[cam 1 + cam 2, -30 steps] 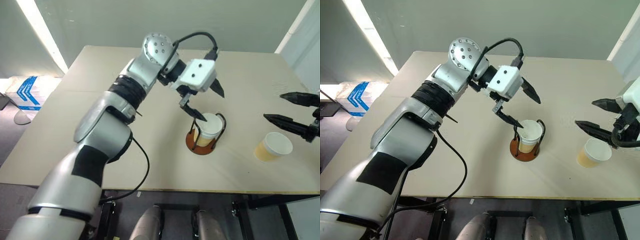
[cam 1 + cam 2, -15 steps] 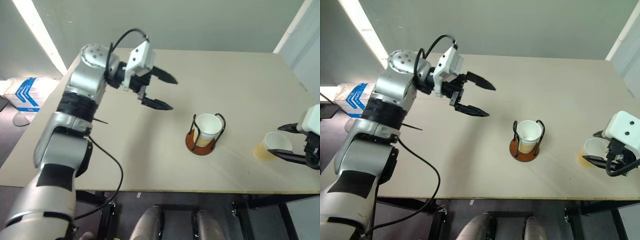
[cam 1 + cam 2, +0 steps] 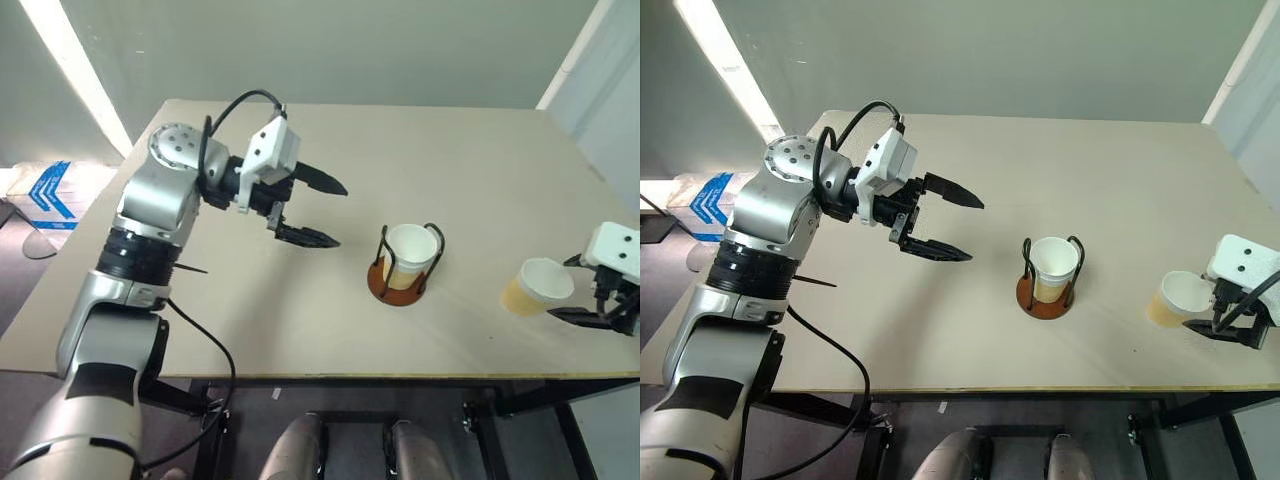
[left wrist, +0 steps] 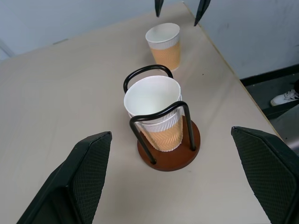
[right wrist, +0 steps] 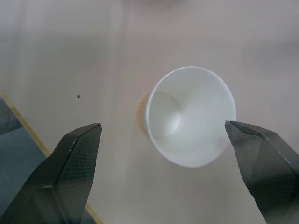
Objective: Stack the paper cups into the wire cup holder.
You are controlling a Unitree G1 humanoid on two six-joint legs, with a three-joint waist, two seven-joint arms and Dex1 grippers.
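Paper cups nested in wire cup holder at table centre; loose paper cup upright near front right edge. Right gripper spread wide around loose cup, not touching. Left gripper open, empty, well left of holder. Risk: uneven closing tips or crushes light cup, nudging it off edge. Beige table; grey wall behind.
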